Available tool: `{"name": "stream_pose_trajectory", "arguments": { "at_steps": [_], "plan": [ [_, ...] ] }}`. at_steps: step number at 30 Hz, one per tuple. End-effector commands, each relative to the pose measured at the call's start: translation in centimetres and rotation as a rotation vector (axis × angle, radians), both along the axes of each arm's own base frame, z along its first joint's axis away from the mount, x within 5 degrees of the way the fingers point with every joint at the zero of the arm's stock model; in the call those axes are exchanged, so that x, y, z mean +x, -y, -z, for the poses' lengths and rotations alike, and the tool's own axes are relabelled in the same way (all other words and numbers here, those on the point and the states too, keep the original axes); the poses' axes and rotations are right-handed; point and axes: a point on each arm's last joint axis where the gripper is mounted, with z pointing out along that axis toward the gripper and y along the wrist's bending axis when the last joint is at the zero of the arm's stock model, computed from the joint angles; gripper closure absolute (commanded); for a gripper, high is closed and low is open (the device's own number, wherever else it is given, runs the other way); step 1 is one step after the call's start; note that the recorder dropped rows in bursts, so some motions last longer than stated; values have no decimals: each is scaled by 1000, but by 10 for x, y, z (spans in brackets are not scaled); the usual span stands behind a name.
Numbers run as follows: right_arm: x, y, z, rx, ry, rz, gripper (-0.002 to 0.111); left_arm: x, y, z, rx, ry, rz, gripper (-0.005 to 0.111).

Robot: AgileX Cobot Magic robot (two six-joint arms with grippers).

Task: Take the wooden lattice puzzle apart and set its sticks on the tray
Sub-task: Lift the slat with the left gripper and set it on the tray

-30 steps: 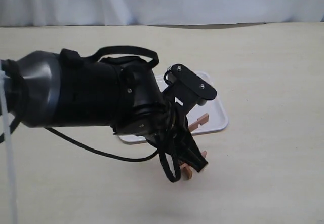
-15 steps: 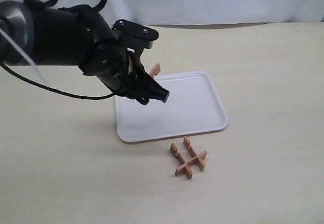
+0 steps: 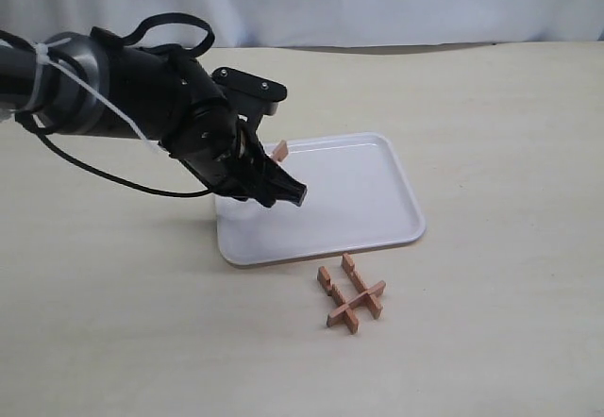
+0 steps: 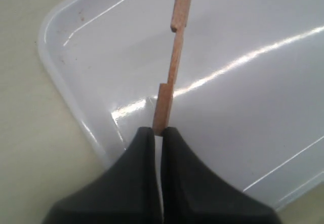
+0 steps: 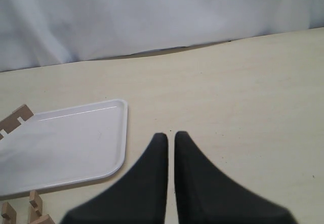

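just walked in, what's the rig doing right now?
The left gripper is shut on one end of a stick and holds it over the tray. Whether the stick touches the tray cannot be told. The rest of the puzzle lies interlocked on the table just off the tray's edge. The right gripper is shut and empty, hovering off to the side over the table.

We find the tray (image 3: 377, 200) at the middle of the table (image 3: 491, 323). The lattice puzzle (image 3: 351, 294) lies on the table just before the tray's front edge, apart from it. Over the tray's left part our left gripper (image 4: 158, 132) pinches one stick (image 4: 174, 57).
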Motion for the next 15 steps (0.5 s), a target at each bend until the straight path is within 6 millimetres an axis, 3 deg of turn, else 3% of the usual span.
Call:
{"name": "stream_pose_trajectory", "arguments": {
  "at_steps": [1,15],
  "plan": [
    [1,1,1,0,1,8,104,3,1,-1,-18,10,-11,107],
    [1,1,1,0,1,8,104,1,-2,0,9,-9,-15,107]
  ]
}}
